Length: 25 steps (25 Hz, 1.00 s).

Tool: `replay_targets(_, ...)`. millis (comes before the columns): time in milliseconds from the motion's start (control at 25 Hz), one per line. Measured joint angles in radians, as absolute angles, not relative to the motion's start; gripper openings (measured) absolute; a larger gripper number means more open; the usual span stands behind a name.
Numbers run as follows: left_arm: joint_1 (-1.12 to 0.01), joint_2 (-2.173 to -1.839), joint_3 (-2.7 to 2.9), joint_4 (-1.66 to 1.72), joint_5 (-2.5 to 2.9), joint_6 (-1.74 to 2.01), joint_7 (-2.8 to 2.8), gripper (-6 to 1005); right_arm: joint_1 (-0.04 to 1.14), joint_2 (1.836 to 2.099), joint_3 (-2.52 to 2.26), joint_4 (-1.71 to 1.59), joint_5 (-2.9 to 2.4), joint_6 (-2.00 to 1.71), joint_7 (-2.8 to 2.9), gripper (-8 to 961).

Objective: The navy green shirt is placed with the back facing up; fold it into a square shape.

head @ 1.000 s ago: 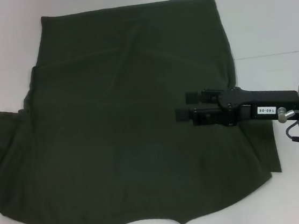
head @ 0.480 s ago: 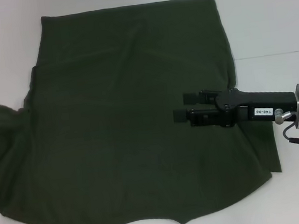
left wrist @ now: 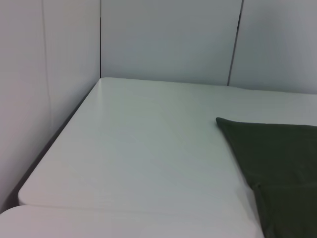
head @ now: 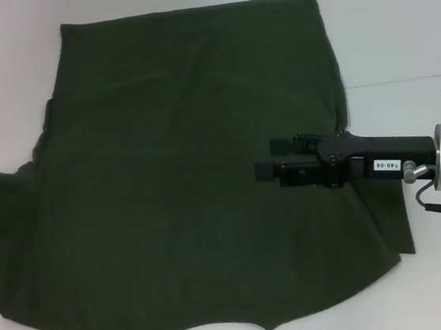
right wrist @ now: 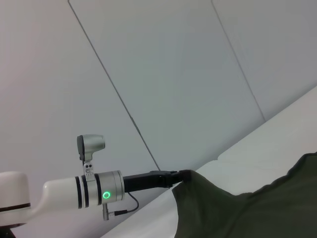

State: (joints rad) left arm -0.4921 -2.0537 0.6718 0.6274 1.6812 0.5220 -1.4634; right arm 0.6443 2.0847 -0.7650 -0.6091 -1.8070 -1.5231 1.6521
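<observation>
Lifting shirt [head: 191,184] sleeve, left pincer [right wrist: 185,174] seemingly clamped, right pincer [head: 272,159] parted above cloth.

A smooth white rectangular worktop [left wrist: 133,153] with rounded corners filled the scene, a thin seam [head: 402,80] crossing its right side. Behind its far edge stood pale grey wall panels [left wrist: 168,39] divided by narrow dark vertical joints. Soft, even light fell without hard shadows.
</observation>
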Motion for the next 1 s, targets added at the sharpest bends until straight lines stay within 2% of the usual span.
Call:
replay_targets(440,-0.464,-2.096,0.676,0.681,1.677,0.756,-1.515,48,0.641,2.085,-0.762,-0.609,-1.807,-1.521,1.651,875)
replay_targets(720,-0.452,-2.099,0.671,0.691,1.668,0.94,-1.573,76,0.636,2.085,-0.757,-0.609,-1.807,-1.516,1.652,874)
replay_targets(1000,-0.466,-2.117,0.671,0.69,1.667,0.976,-1.577,103,0.634,2.085,-0.751,-0.609,-1.807,-1.513,1.65,874)
